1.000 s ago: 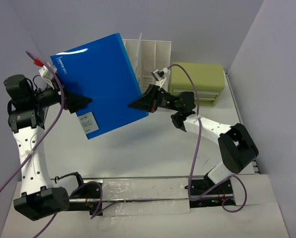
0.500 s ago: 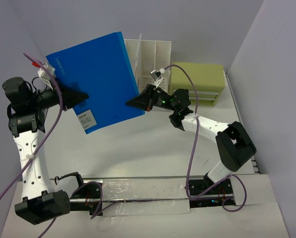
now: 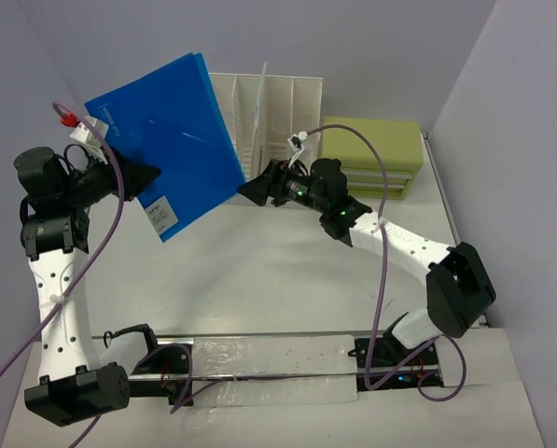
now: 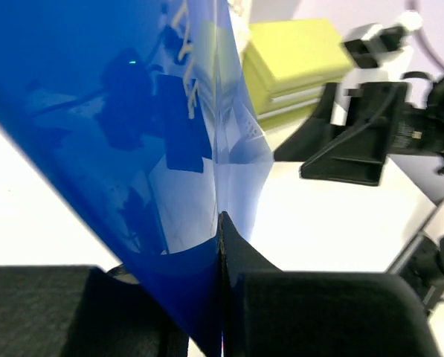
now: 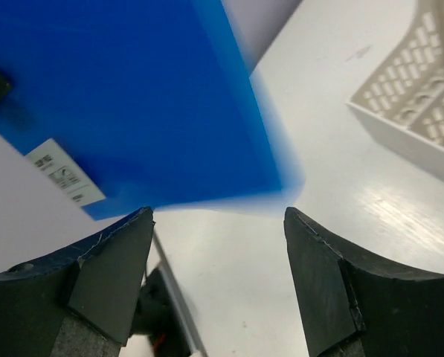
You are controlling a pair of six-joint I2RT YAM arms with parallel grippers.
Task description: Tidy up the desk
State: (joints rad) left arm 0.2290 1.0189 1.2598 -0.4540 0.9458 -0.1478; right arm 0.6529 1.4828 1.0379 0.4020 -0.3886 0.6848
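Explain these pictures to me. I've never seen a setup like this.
A robot's left arm and right arm are bolted at the near edge of a white desk. One picture looks down from above; the other two come from a camera on each wrist. On the desk stand a white file rack and a green drawer box. The left gripper is clamped on the edge of a blue folder, holding it tilted above the desk. The right gripper stands open just short of the folder's corner, gripping nothing.
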